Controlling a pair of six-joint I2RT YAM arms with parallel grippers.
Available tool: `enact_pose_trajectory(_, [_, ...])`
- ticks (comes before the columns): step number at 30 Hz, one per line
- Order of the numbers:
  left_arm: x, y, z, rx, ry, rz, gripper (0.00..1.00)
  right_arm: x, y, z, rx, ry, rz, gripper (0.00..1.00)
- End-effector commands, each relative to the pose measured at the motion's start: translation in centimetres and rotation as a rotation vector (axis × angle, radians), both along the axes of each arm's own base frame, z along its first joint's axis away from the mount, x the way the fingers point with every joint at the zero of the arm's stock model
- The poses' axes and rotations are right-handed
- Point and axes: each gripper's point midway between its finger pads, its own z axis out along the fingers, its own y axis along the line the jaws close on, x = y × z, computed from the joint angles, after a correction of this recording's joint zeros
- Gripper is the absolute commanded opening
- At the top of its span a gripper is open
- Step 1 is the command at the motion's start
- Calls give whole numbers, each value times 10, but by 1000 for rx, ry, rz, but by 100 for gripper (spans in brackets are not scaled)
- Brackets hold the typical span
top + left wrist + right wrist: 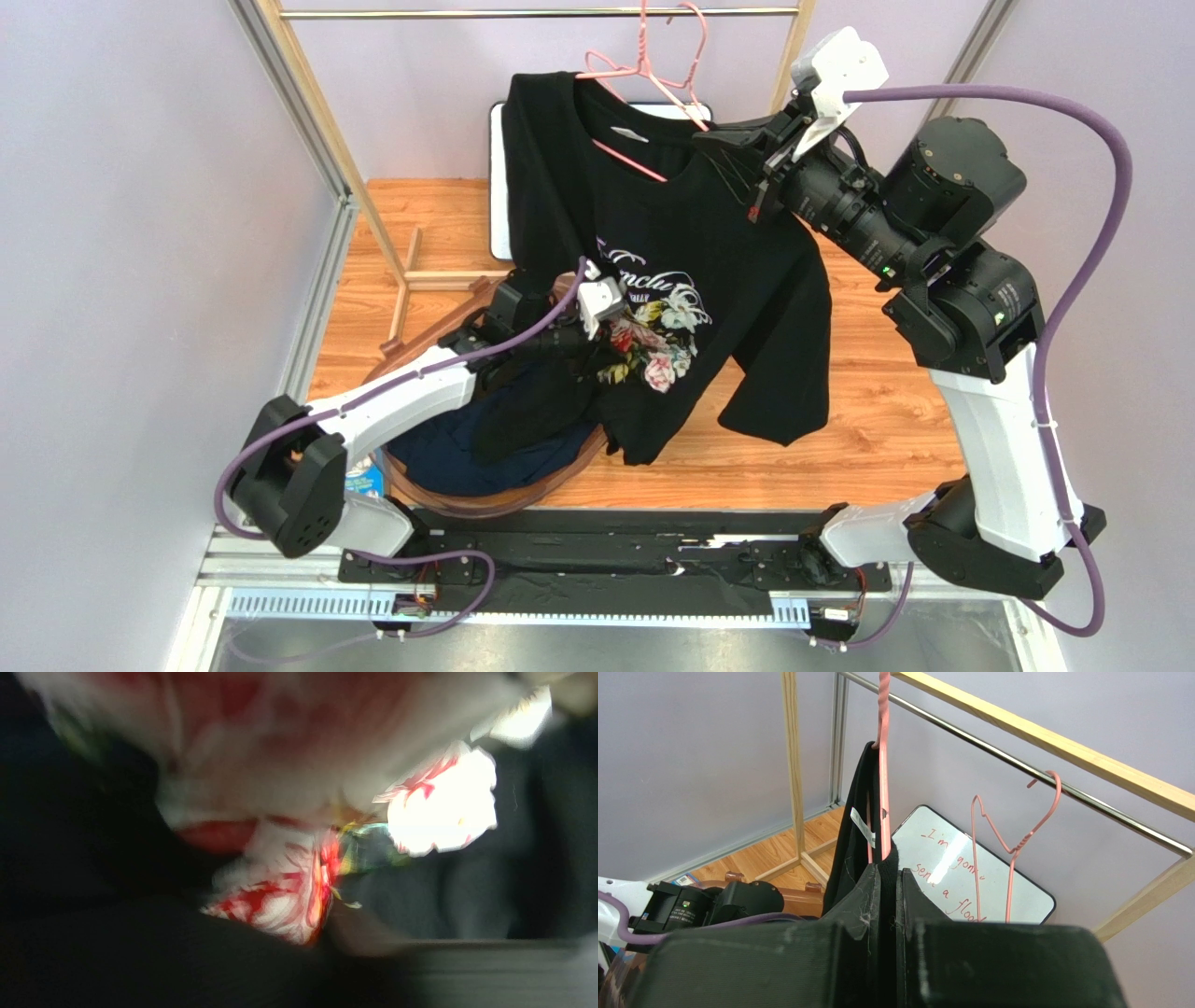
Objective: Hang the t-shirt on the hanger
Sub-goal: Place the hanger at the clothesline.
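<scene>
The black t-shirt (730,280) hangs in the air, its script and flower print facing the camera. The pink wire hanger (634,158) sits inside the collar, and its wire rises out of the neck in the right wrist view (883,777). My right gripper (732,151) is shut on the collar fabric (854,847) beside the hanger wire, jaws pressed together (890,871). My left gripper (601,301) is at the chest print. The left wrist view is blurred and filled by the print (281,896) and black cloth, so its fingers are hidden.
A second pink hanger (1011,854) hangs on the metal rail (990,745) at the back. A whiteboard (948,875) leans behind the shirt. A brown plastic basket (484,501) with a dark navy garment (477,441) sits below my left arm. Wooden rack posts (323,112) stand at the left.
</scene>
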Motion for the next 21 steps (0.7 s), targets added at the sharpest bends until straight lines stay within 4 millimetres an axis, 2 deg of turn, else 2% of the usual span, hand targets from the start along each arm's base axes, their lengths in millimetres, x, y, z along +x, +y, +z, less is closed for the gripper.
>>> enact_pose_trajectory(1, [21, -4, 32, -1, -88, 74, 0, -9, -15, 49, 131, -143, -34, 0])
enact_pose_trajectory(2, [21, 0, 41, 13, -121, 67, 0, -9, -17, 48, 130, -146, -39, 0])
enact_pose_trajectory(4, [22, 17, 77, -25, -188, 105, 0, -7, -17, 43, 121, -141, -46, 0])
enact_pose_trajectory(5, [35, 33, 97, -47, -244, 151, 0, -8, -19, 46, 122, -160, -52, 0])
enact_pose_trajectory(7, [47, 56, 149, -87, -377, 217, 0, -8, -19, 45, 115, -171, -54, 0])
enact_pose_trajectory(8, [64, 76, 165, -77, -434, 272, 0, -7, -18, 46, 113, -181, -52, 0])
enact_pose_trajectory(9, [77, 85, 173, -50, -482, 286, 0, -5, -15, 44, 107, -182, -46, 0])
enact_pose_trajectory(10, [88, 96, 199, -48, -533, 319, 0, -2, -10, 43, 100, -187, -35, 0])
enact_pose_trajectory(11, [99, 104, 207, -37, -552, 345, 0, -1, -8, 44, 99, -198, -30, 0])
enact_pose_trajectory(12, [121, 120, 205, 0, -562, 386, 0, 2, -4, 42, 92, -199, -24, 0])
enact_pose_trajectory(13, [131, 127, 222, 1, -604, 409, 0, 8, 4, 37, 78, -195, -8, 0])
enact_pose_trajectory(15, [152, 141, 224, 35, -661, 443, 0, 14, 13, 31, 65, -197, 10, 0])
enact_pose_trajectory(16, [162, 146, 234, 50, -748, 453, 0, 19, 20, 25, 56, -191, 27, 0])
enact_pose_trajectory(20, [191, 159, 244, 112, -943, 502, 0, 37, 39, 5, 36, -175, 50, 0])
enact_pose_trajectory(21, [201, 160, 244, 120, -978, 512, 0, 45, 45, -8, 21, -156, 51, 0])
